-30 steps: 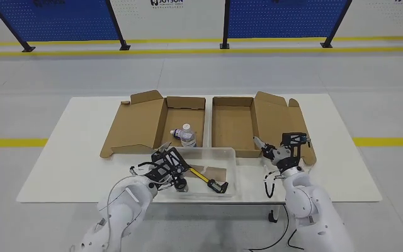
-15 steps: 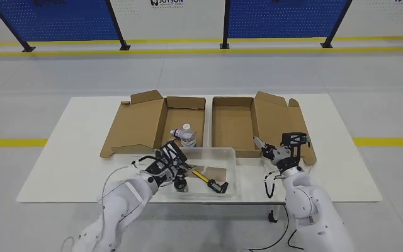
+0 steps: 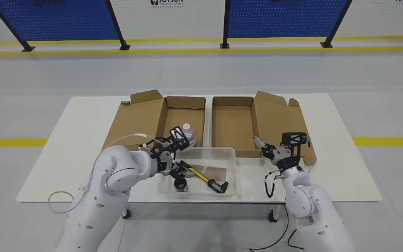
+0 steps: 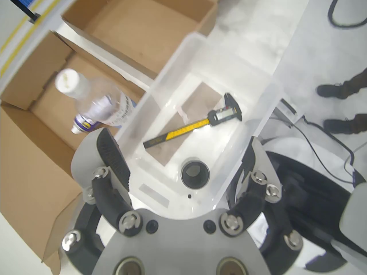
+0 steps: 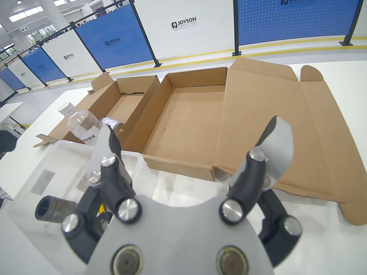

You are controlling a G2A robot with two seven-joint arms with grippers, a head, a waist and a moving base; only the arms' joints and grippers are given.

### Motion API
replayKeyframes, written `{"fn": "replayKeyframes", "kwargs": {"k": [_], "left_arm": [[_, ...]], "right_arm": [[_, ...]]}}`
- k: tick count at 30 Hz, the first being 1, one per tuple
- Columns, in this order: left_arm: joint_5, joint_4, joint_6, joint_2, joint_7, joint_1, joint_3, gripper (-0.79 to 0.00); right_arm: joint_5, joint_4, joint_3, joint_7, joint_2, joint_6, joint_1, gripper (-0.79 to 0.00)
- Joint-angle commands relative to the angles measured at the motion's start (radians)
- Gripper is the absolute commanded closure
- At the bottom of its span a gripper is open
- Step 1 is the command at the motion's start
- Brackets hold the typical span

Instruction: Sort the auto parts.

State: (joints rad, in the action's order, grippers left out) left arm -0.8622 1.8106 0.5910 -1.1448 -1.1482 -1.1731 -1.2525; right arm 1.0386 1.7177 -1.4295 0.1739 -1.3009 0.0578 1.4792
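My left gripper hangs over the left end of the clear bin. Its fingers are spread wide and hold nothing. One finger is on the bin's far-left side and the other on its near side.

Inside the bin, in the near-left corner, lies a short black metal sleeve with its bore open towards my left wrist camera. Right of the sleeve a yellow-and-black caliper lies slantwise on the bin floor. Its scale rests across a brown card sheet and its jaw end points to the bin's near-right corner.

Just beyond the bin's far wall, in the left cardboard box, a clear bottle with a white cap sits beside a small can. The bottle stands upright. The right cardboard box lies beyond the bin's far-right corner.

My right gripper is to the right of the bin, above the right box's open flap. Its fingers are parted and bare.
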Motion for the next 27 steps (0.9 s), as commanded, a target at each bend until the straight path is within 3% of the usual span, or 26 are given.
{"fn": "replayKeyframes", "kwargs": {"k": [1, 10, 12, 16, 18, 25, 26, 27], "left_arm": [[-0.01, -0.022, 0.004, 0.001, -0.029, 0.009, 0.024, -0.785], [-0.035, -0.107, 0.003, 0.008, -0.078, 0.073, 0.135, -0.785], [-0.035, -0.125, 0.002, 0.01, -0.079, 0.084, 0.148, -0.677], [-0.018, -0.16, 0.003, 0.014, -0.078, 0.102, 0.169, -0.539], [-0.023, -0.178, -0.001, 0.017, -0.082, 0.112, 0.177, -0.388], [-0.011, -0.209, -0.007, 0.025, -0.088, 0.135, 0.199, -0.391], [-0.005, -0.212, -0.011, 0.026, -0.092, 0.139, 0.202, -0.456], [-0.006, -0.213, -0.014, 0.028, -0.095, 0.142, 0.206, -0.453]], "right_arm": [[0.0, 0.0, 0.0, 0.0, 0.0, 0.0, 0.0, -0.785], [0.0, 0.0, 0.0, 0.0, 0.0, 0.0, 0.0, -0.785], [0.0, 0.0, 0.0, 0.0, 0.0, 0.0, 0.0, -0.785], [0.0, 0.0, 0.0, 0.0, 0.0, 0.0, 0.0, -0.785], [0.0, 0.0, 0.0, 0.0, 0.0, 0.0, 0.0, -0.785], [0.0, 0.0, 0.0, 0.0, 0.0, 0.0, 0.0, -0.785], [0.0, 0.0, 0.0, 0.0, 0.0, 0.0, 0.0, -0.785], [0.0, 0.0, 0.0, 0.0, 0.0, 0.0, 0.0, -0.785]]}}
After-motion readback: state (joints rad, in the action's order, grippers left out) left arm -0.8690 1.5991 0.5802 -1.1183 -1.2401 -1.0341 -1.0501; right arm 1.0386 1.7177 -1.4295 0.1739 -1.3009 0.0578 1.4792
